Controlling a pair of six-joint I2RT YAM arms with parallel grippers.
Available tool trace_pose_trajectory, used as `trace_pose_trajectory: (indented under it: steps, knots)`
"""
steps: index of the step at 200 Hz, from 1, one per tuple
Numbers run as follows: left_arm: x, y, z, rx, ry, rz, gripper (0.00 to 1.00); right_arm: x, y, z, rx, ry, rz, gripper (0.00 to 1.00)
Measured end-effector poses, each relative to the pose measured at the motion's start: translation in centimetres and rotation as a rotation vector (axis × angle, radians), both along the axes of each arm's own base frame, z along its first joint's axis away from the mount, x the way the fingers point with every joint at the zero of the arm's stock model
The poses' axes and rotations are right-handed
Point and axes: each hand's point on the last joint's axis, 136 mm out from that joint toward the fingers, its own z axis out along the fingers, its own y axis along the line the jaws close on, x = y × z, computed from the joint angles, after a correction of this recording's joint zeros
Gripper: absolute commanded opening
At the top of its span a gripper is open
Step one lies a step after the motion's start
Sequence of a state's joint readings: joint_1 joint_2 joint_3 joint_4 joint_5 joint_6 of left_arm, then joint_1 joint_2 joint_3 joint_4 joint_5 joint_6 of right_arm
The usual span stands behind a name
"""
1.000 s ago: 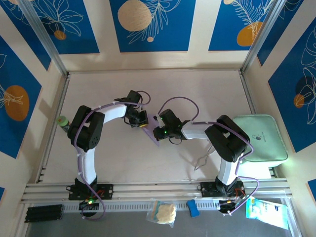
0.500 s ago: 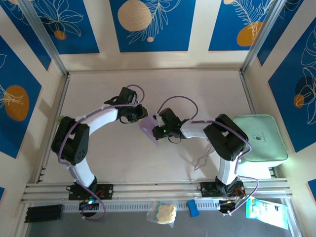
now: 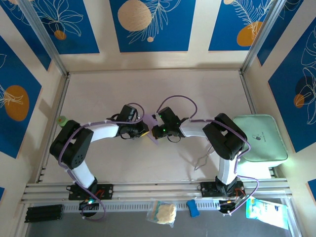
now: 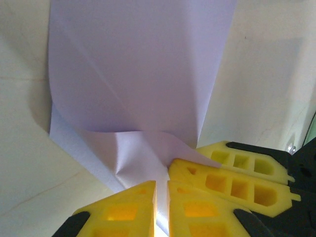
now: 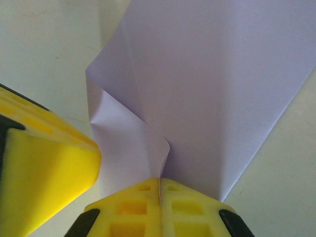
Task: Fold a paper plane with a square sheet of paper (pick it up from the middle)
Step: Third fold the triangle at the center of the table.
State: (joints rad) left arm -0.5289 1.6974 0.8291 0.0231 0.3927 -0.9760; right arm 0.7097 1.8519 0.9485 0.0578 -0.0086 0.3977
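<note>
The lavender sheet of paper (image 3: 149, 121) lies between both grippers at the table's middle. It is creased and partly folded. In the left wrist view the paper (image 4: 138, 74) spreads away from my left gripper (image 4: 161, 183), whose yellow fingers are slightly open at its lower edge. The right gripper's fingers (image 4: 232, 170) sit close beside it. In the right wrist view my right gripper (image 5: 159, 180) is shut on a curled fold of the paper (image 5: 222, 89), and a left finger (image 5: 44, 168) shows at the lower left. From above, the left gripper (image 3: 143, 131) and right gripper (image 3: 154, 131) nearly touch.
A mint-green tray (image 3: 259, 138) stands at the right edge of the table. A thin wire piece (image 3: 202, 160) lies near the right arm's base and a small green object (image 3: 61, 120) at the left edge. A blue item (image 3: 192, 207) and a bag (image 3: 163, 212) lie at the front rail.
The left gripper swung back, then came nearer and down to the paper beside the right gripper. The right gripper kept hold of the paper and barely moved.
</note>
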Motion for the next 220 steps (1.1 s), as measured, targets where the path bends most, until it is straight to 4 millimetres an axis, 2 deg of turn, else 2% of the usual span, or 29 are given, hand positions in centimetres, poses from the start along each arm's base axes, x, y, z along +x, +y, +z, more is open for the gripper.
trace_pose_trajectory:
  steps: [39, 92, 147, 200, 220]
  knots:
    - [0.4, -0.2, 0.0, -0.022, -0.021, 0.012, 0.14, 0.0, 0.0, 0.0, -0.005, 0.006, 0.000, 0.00]
    - [0.1, 0.0, -1.5, -0.012, 0.001, 0.017, 0.13, 0.0, 0.0, 0.0, -0.007, 0.010, 0.000, 0.00]
    - [0.1, 0.0, -1.6, -0.012, -0.004, 0.020, 0.13, 0.0, 0.0, 0.0, -0.006, 0.012, 0.002, 0.00]
    - [0.0, 0.3, -2.2, -0.002, 0.012, 0.033, 0.13, -0.1, 0.1, 0.0, -0.006, 0.025, 0.003, 0.05]
    - [0.0, 0.3, -2.2, -0.003, 0.018, 0.037, 0.13, -0.2, 0.1, 0.1, -0.009, 0.038, 0.003, 0.11]
